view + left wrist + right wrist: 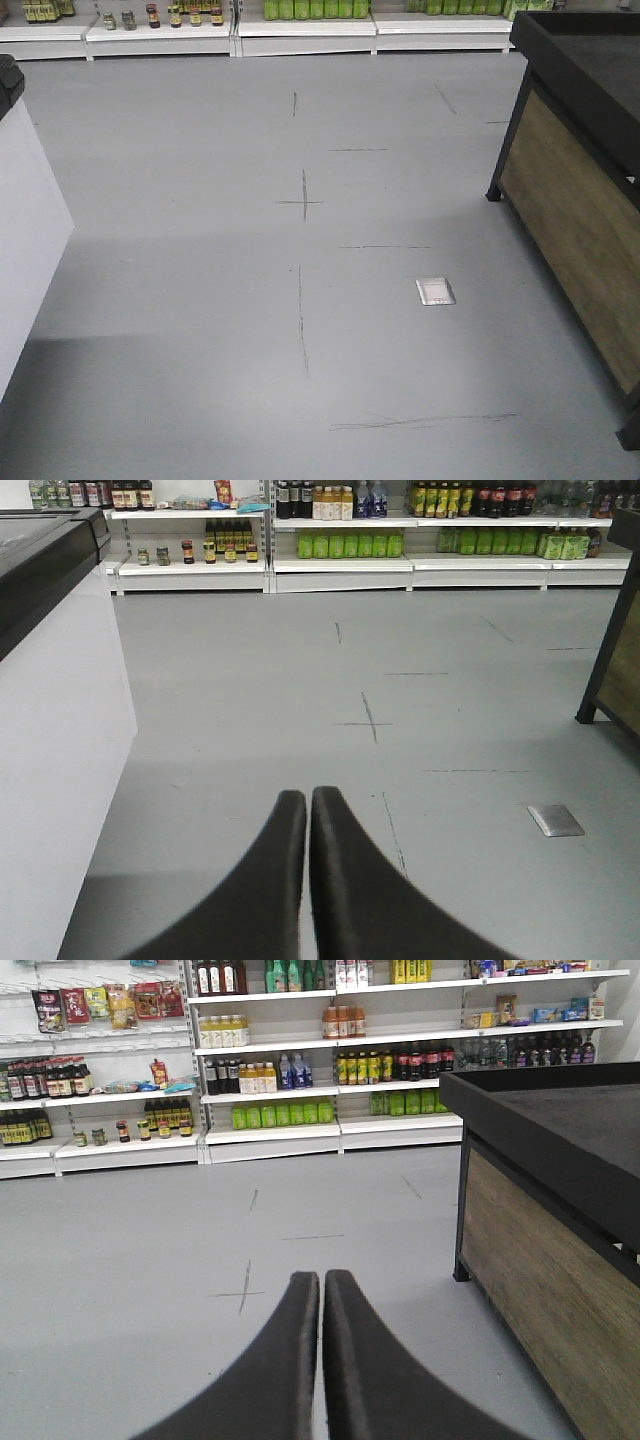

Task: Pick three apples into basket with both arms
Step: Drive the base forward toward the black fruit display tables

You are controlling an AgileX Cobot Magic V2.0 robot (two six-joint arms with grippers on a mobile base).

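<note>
Ahead of the robot, the front view shows only grey floor [180, 300], a white unit at its left edge, a dark-topped counter [585, 190] at its right edge and far shelves [300, 35]; no apples, no basket. From the left wrist, the left gripper [307, 798] has its fingers pressed together, holding nothing. From the right wrist, the right gripper [321, 1280] is likewise closed and empty, near the counter's corner. I judge nothing is done yet: all three apples are left.

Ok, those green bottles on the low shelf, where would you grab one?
Likely by the top, coming from the aisle-side front: the green bottles stand upright, packed side by side, so only fronts and tops are free. The left gripper and right gripper are shut, so open first.
</note>
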